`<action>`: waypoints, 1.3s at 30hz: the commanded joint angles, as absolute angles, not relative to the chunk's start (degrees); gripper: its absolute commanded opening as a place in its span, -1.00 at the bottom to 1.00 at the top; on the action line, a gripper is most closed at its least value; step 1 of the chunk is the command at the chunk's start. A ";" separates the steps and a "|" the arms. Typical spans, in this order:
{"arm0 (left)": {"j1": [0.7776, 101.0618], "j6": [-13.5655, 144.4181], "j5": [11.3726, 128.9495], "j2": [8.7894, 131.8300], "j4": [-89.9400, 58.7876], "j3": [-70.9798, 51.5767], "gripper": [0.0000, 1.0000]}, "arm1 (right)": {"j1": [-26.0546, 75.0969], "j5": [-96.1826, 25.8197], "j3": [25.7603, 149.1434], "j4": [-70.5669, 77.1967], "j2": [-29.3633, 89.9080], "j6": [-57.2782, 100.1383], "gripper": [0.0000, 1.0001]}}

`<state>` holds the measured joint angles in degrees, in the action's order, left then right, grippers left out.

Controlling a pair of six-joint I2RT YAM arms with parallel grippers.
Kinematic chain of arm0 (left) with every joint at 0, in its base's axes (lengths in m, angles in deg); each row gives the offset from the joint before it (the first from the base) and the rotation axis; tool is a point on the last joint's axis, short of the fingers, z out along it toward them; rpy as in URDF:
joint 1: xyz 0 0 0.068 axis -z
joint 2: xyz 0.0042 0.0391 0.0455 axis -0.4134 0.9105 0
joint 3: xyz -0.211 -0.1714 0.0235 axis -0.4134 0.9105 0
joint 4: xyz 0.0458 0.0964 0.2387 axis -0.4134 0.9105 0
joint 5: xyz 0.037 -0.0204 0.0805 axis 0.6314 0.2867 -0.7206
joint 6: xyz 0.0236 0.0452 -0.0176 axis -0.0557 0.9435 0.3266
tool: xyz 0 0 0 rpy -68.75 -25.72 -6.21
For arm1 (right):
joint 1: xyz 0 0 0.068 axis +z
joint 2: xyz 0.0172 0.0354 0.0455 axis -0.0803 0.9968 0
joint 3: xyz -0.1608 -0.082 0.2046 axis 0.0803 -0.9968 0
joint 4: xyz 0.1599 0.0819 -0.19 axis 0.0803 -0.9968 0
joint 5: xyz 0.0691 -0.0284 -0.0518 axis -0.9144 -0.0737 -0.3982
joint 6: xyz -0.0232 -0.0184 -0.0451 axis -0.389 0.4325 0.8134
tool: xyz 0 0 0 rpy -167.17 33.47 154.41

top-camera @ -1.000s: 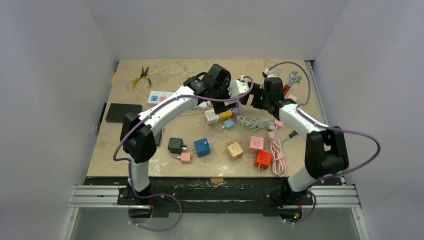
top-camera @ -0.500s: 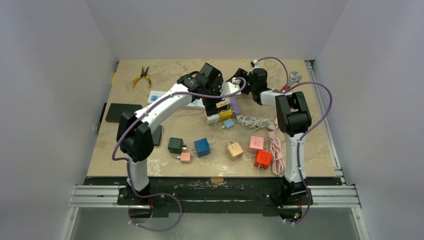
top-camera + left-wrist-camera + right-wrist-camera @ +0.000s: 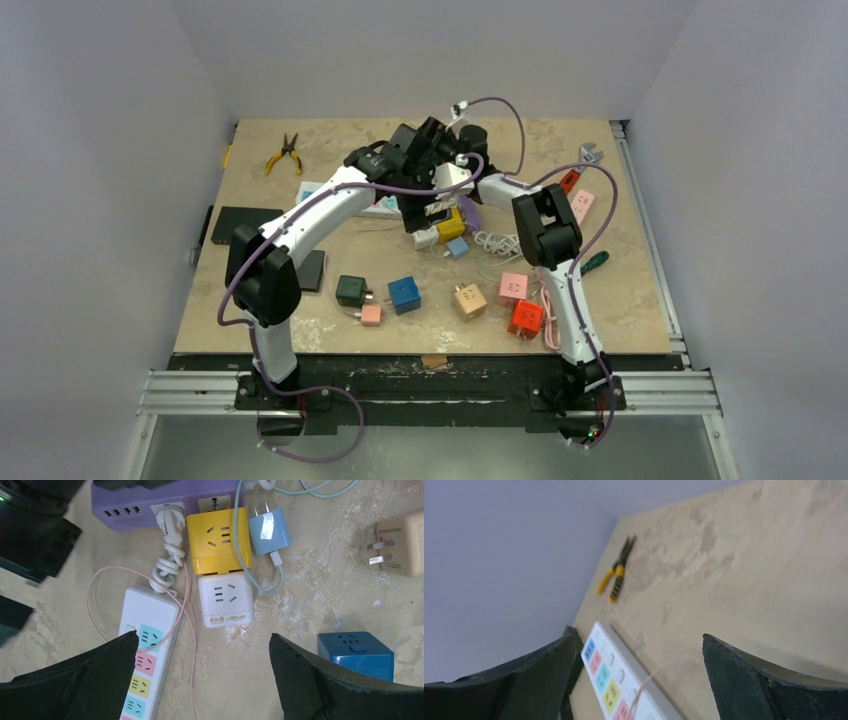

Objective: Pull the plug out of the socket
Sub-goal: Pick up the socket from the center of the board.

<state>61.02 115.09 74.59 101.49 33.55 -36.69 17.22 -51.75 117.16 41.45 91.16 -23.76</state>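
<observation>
Plug (image 3: pixel 167 516), white, is seen seated in the purple strip (image 3: pixel 130 507) at the top of the left wrist view. Its coiled white cable (image 3: pixel 167 567) is run down toward the white multi-colour strip (image 3: pixel 150 665). Just beside the plug, a yellow cube adapter (image 3: pixel 217 540) is set against the purple strip, and a white cube adapter (image 3: pixel 225 600) is butted against the yellow one.

Left gripper (image 3: pixel 203 637) is held above these, jaws spread wide, nothing between them. Right gripper (image 3: pixel 638 639) is likewise spread wide and empty. It is aimed away at the far table where pliers (image 3: pixel 616 572) lie; the plug is not seen from its camera.

Risks, as judged:
- The wrong item could be grabbed, since plug, yellow cube and white cube are crowded together.
- The purple strip is not seen to be pinned, so it could be dragged along with the plug instead of being released. Whether it is held down from above cannot be told.
- The coiled cable or the thin pink cable (image 3: pixel 187 630) could be snagged by a finger on descent.
</observation>
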 commanded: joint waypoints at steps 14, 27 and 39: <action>60.41 109.84 69.67 96.72 32.84 -36.88 1.00 | 14.79 -39.27 109.32 2.10 65.50 6.43 0.97; 62.33 112.43 66.34 96.12 30.74 -37.77 1.00 | 10.65 -29.63 91.41 -5.33 54.10 1.92 0.98; 63.44 113.54 64.49 97.17 30.82 -39.78 1.00 | 10.69 -27.34 87.25 -2.42 57.93 1.55 0.70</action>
<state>62.99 112.64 65.82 99.43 32.18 -37.95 10.40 -27.05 88.17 -7.93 56.45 3.38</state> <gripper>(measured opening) 0.998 0.887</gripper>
